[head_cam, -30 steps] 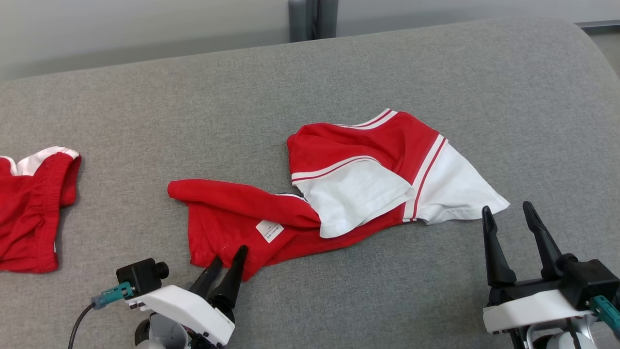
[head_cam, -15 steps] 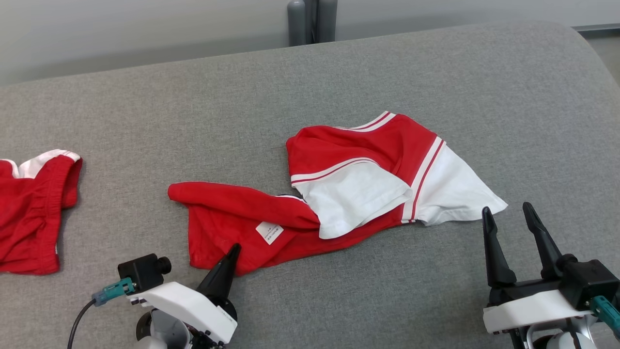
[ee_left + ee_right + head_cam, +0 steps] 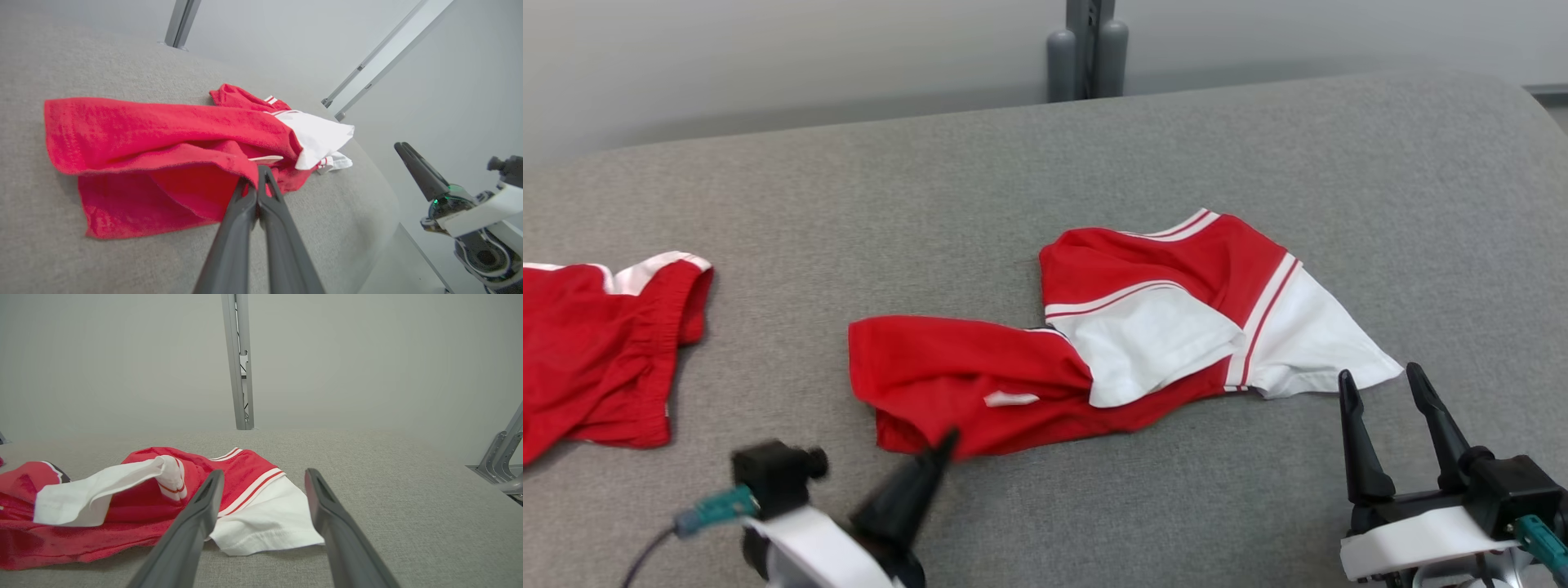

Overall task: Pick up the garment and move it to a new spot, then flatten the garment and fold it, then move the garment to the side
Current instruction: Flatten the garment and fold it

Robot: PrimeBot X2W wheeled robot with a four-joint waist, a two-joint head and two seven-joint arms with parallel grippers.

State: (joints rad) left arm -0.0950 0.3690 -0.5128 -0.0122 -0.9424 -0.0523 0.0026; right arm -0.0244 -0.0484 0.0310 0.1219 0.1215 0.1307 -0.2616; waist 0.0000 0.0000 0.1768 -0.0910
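The garment (image 3: 964, 367) is a red and white shirt, crumpled in the middle of the grey padded surface (image 3: 849, 204). My left gripper (image 3: 946, 441) is shut on its near red hem, which is raised a little. The left wrist view shows the shut fingertips (image 3: 253, 173) pinching a red fold of the garment (image 3: 143, 130). My right gripper (image 3: 1380, 376) stands open just in front of the white corner, touching nothing. Seen from the right wrist, the white panel of the garment (image 3: 265, 522) lies between and beyond the open right gripper (image 3: 264, 473).
A second red garment (image 3: 596, 351) with white trim lies at the far left. A grey post (image 3: 1086, 57) stands behind the surface's back edge. The surface curves down at the right, beyond the right gripper (image 3: 402, 147).
My left gripper has shut on the red hem and lifted it slightly, so the near edge bunched up and the label tipped over. The head camera shifted. The right gripper stayed open.
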